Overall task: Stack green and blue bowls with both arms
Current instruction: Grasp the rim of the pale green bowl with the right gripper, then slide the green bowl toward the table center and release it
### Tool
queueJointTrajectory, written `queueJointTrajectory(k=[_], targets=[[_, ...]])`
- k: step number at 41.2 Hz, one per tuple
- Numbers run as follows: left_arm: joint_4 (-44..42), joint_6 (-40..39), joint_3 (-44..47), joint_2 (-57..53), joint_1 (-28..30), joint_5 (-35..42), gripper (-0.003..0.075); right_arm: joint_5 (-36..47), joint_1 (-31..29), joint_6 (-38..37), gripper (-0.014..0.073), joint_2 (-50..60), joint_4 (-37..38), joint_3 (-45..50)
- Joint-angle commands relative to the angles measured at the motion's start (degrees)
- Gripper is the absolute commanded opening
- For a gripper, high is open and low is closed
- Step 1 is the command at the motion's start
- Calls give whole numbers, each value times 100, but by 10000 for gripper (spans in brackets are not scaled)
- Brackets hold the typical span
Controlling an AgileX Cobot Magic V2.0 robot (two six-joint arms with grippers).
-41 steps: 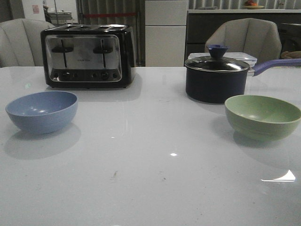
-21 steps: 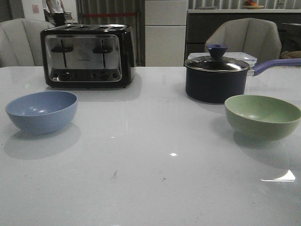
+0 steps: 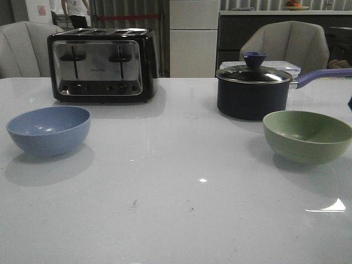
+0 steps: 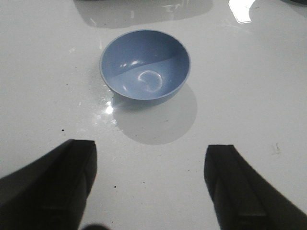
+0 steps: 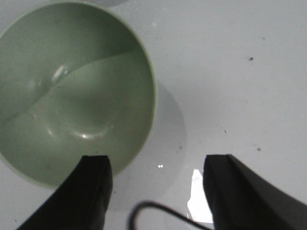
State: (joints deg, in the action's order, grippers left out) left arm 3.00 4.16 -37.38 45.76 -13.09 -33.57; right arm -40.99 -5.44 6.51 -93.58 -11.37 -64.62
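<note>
The dusty blue bowl stands upright and empty on the left of the white table. The pale green bowl stands upright and empty on the right. In the left wrist view the blue bowl lies well beyond my open, empty left gripper, apart from it. In the right wrist view the green bowl is close under my open, empty right gripper. One finger is over the bowl's near rim and the other is over bare table. Neither gripper shows in the front view, apart from a dark sliver at the right edge.
A black and steel toaster stands at the back left. A dark navy lidded saucepan stands just behind the green bowl, its handle pointing right. Chairs stand behind the white table. A thin cable hangs between the right fingers.
Both bowls stay in place. The green bowl's inside has grown darker with shadow, and a dark sliver has appeared at the right edge of the front view.
</note>
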Motion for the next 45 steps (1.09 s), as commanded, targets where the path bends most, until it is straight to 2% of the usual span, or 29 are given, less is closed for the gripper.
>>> queueJointTrajectory(k=[1,13,15,23,30,39,45], targets=[[34,11,-204,-8,-111,475,529,-56,-29,208,519,-365,-241,-649],[34,11,-204,-8,-111,490,529,-643,-29,295,511,-1413,-271,-1597],[34,11,-204,-8,-111,490,529,-743,-29,365,484,-1487,-271,-1668],[34,11,-204,-8,-111,494,529,-805,-29,415,255,-1547,-271,-1721],[34,11,-204,-8,-111,494,529,-845,-29,415,121,-1498,-275,-1721],[34,11,-204,-8,-111,494,529,-862,123,415,69,-972,-296,-1721],[34,11,-204,-8,-111,503,529,-875,657,415,69,-531,-296,-1721]])
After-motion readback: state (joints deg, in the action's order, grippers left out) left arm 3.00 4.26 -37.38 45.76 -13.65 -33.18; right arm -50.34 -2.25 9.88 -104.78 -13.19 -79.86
